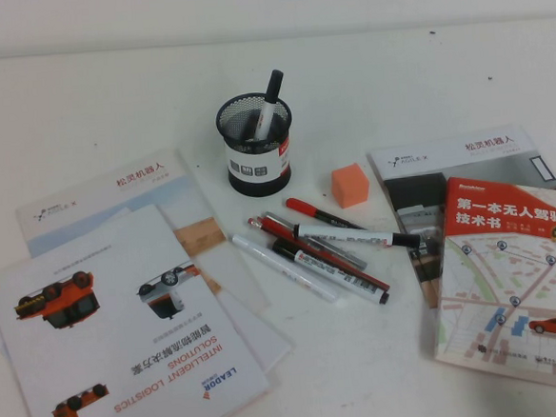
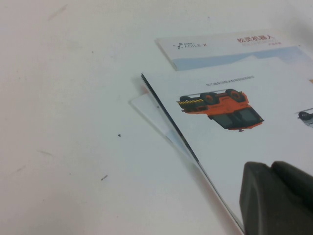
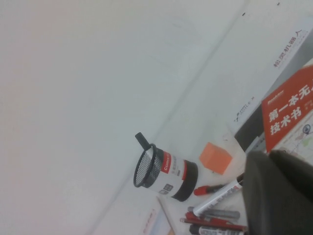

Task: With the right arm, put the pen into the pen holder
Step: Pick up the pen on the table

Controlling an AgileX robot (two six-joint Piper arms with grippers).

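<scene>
The slim white pen (image 1: pixel 282 267) lies flat on the table at the near-left edge of a loose pile of pens. The black mesh pen holder (image 1: pixel 256 143) with its white label band stands upright behind the pile. It holds a black-capped marker (image 1: pixel 269 102). The holder also shows in the right wrist view (image 3: pixel 166 171). No arm shows in the high view. My right gripper (image 3: pixel 268 154) is shut and empty, off to the right of the pile. My left gripper (image 2: pixel 271 165) is shut and empty, short of the brochures at the left.
The pile holds red pens (image 1: pixel 315 254) and a white marker with a black cap (image 1: pixel 356 236). An orange cube (image 1: pixel 350 184) sits to the holder's right. Brochures (image 1: pixel 124 324) lie at the left and booklets (image 1: pixel 511 259) at the right.
</scene>
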